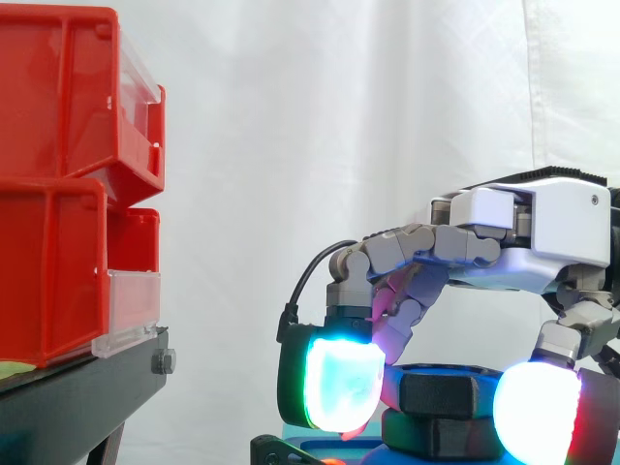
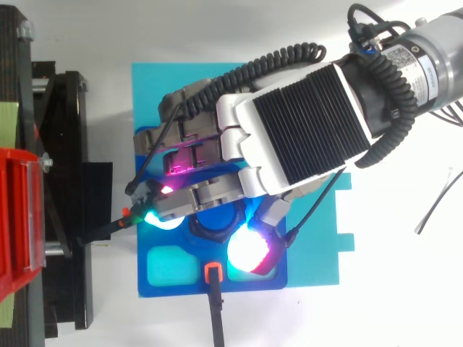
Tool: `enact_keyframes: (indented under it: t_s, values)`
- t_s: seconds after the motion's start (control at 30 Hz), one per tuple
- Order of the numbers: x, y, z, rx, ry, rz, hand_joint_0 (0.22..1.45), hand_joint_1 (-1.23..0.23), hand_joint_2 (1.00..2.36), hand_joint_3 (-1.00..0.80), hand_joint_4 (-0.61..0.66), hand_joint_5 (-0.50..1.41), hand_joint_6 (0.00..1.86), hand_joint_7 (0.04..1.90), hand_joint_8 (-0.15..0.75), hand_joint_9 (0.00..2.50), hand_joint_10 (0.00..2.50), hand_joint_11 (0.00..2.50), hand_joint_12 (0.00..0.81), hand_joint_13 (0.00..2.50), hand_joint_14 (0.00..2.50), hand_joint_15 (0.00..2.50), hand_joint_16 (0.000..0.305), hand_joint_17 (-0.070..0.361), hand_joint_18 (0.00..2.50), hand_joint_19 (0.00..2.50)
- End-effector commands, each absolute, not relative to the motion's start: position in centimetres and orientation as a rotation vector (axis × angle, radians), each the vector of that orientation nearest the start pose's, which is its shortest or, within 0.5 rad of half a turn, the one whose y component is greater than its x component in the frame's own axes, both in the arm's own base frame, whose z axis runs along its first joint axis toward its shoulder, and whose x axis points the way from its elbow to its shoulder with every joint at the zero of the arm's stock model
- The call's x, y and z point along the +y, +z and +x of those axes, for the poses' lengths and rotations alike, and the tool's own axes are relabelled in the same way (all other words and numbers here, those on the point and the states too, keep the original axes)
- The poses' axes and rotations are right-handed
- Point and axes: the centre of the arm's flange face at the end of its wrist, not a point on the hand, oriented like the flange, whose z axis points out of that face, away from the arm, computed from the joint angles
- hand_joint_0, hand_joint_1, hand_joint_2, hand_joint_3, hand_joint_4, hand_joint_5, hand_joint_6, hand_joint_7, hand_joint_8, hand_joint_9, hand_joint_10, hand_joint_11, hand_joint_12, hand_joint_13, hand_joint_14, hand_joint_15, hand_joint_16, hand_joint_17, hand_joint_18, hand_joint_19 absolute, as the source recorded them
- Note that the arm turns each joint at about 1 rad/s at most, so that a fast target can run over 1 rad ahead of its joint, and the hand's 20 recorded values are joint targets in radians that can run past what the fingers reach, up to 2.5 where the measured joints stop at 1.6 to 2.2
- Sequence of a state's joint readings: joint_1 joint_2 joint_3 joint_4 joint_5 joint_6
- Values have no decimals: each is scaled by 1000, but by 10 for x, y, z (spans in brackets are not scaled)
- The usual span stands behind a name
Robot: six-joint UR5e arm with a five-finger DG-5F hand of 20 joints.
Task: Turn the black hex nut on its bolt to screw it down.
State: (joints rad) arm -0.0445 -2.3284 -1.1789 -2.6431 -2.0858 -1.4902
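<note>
Black hex nut (image 1: 441, 389) between curled fingers (image 1: 341, 383); blue base (image 2: 173, 291), white curtain (image 1: 291, 116).

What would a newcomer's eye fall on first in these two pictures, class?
The robot hand arches in from the right of the side view, its glowing fingertips curled round the black hex nut at bottom centre. Red bins are stacked at the left on a black stand.

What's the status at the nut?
Robot hand curled round the black hex nut, glowing pads on opposite sides. Nut sits on the blue fixture. Nothing blocking; red bins stand apart.
</note>
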Motion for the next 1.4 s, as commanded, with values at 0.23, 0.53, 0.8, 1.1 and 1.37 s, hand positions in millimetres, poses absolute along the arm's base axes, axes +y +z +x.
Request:
enact_keyframes:
  t_s: [0.23, 0.53, 0.8, 1.1, 1.37]
  values:
    - [-118, 245, 753, 1427, 402, -335, 393, -506, 1000, -500, 254, -24, 505, 1147, 343, 1024, 6, 264, 382, 764, 6, 155, 64, 143, 689, 713]
    - [-110, 281, 765, 1414, 416, -353, 380, -443, 1000, -500, 342, -48, 504, 1060, 353, 1022, 6, 251, 397, 770, 5, 148, 66, 149, 704, 704]
    - [-112, 324, 761, 1503, 436, -349, 391, -423, 1000, -500, 351, -51, 504, 1052, 352, 1020, 7, 252, 391, 766, 6, 153, 65, 147, 697, 700]
    - [-130, 369, 734, 1544, 420, -331, 403, -422, 1000, -500, 342, -51, 504, 1058, 345, 1015, 8, 241, 390, 757, 6, 156, 64, 144, 688, 711]
    - [-155, 377, 676, 1685, 409, -289, 410, -437, 1000, -500, 345, -52, 504, 1042, 341, 1009, 7, 255, 385, 749, 6, 154, 63, 142, 674, 710]
